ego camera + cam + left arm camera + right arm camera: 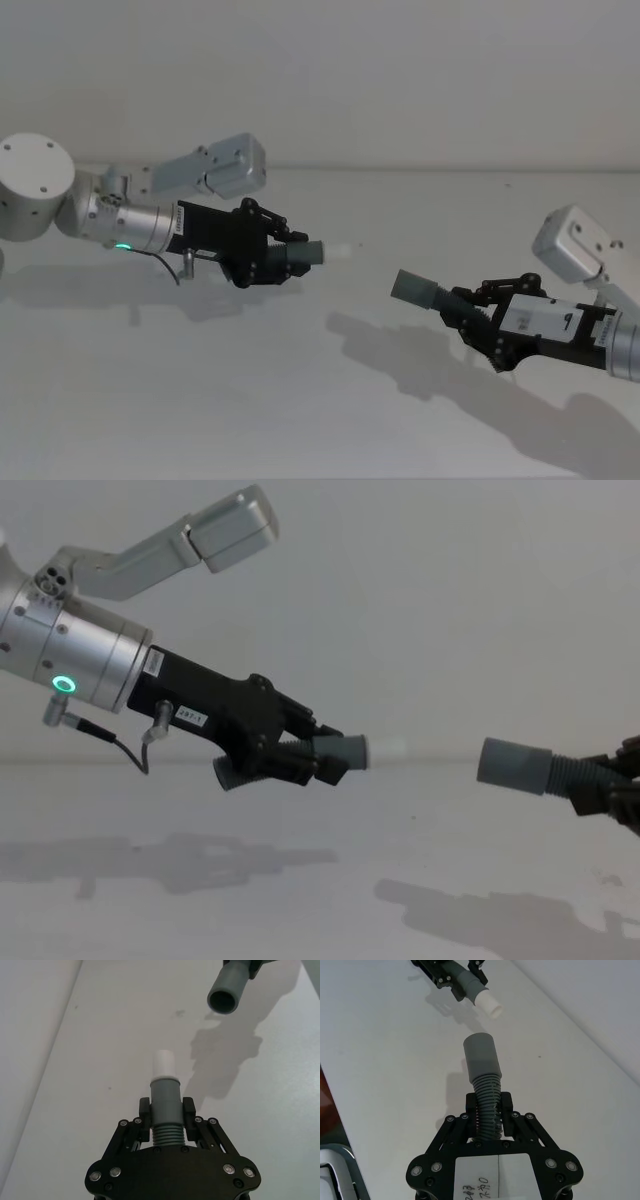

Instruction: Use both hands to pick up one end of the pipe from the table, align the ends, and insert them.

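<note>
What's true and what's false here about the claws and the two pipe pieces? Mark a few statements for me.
1. The left claw is shut on the white-tipped tube. True.
2. The right claw is open and empty. False: it is shut on the ribbed hose.
3. The ends are already inserted. False: a gap separates the white tip from the grey cuff.
4. Both pieces are held above the table. True.
</note>
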